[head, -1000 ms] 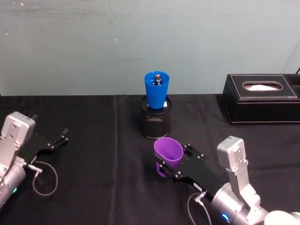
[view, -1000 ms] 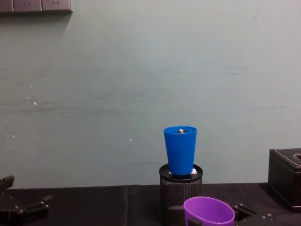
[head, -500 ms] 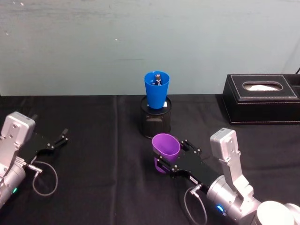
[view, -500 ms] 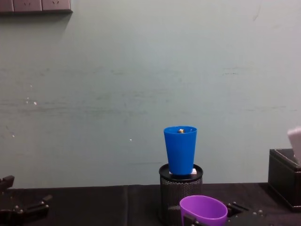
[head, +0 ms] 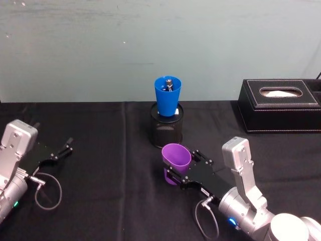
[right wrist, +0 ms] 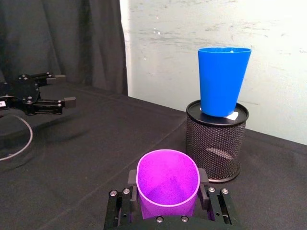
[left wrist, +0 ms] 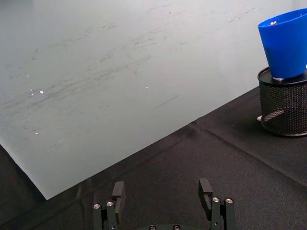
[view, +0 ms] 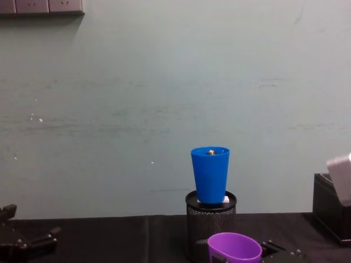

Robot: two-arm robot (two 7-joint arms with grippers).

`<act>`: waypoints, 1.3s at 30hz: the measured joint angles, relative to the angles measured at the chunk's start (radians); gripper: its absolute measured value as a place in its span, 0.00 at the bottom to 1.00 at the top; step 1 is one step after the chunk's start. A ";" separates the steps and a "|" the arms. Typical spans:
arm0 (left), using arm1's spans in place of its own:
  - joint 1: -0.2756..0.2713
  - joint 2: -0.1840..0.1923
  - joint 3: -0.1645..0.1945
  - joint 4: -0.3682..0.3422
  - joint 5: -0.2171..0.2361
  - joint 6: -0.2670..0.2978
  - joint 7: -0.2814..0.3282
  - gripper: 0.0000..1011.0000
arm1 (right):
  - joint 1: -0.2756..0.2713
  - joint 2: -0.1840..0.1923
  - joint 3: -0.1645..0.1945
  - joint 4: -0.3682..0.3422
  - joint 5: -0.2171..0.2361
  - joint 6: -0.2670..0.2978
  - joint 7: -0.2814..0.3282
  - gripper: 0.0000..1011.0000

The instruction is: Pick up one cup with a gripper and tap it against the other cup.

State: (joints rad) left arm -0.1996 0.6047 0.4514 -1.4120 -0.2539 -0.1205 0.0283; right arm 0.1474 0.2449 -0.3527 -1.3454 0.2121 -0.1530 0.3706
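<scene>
Two cups were in play: nearest, the right gripper [head: 176, 171] had its jaws closed on the purple cup [head: 176, 156], carried just short of the mesh holder [head: 167, 131] where the blue cup [head: 167, 95] stood. Next, lift and nudge forward. Since a second earlier it had crept leftward, closer. The left gripper [head: 62, 149] waited spread, empty.

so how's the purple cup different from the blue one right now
The purple cup is clamped in the right gripper, low over the black table; the blue cup stands free, on top of the black mesh holder, and sits higher. The purple cup is nearer the robot, the blue one toward the wall. They are not touching. Both are smooth, handleless, tapered tumblers, mouth up. The left gripper rests open at the left.
</scene>
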 joint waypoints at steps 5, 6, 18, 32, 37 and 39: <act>0.000 0.000 0.000 0.000 0.000 0.000 0.000 0.99 | 0.001 -0.005 0.001 0.011 0.002 -0.006 0.001 0.71; 0.000 0.000 0.000 0.000 0.000 0.000 0.000 0.99 | 0.001 -0.005 0.001 0.011 0.002 -0.007 0.001 0.71; 0.000 0.000 0.000 0.000 0.000 0.000 0.000 0.99 | -0.001 -0.007 0.003 0.018 0.004 -0.012 0.003 0.71; 0.000 0.000 0.000 0.000 0.000 0.000 0.000 0.99 | -0.002 -0.006 0.002 0.016 0.004 -0.012 0.002 0.75; 0.000 0.000 0.000 0.000 0.000 0.000 0.000 0.99 | -0.002 -0.006 0.002 0.015 0.004 -0.012 0.002 0.88; 0.000 0.000 0.000 0.000 0.000 0.000 0.000 0.99 | -0.002 -0.005 0.002 0.015 0.004 -0.012 0.002 0.93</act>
State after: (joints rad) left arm -0.1995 0.6047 0.4514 -1.4120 -0.2539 -0.1205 0.0283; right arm 0.1453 0.2394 -0.3505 -1.3302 0.2164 -0.1647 0.3730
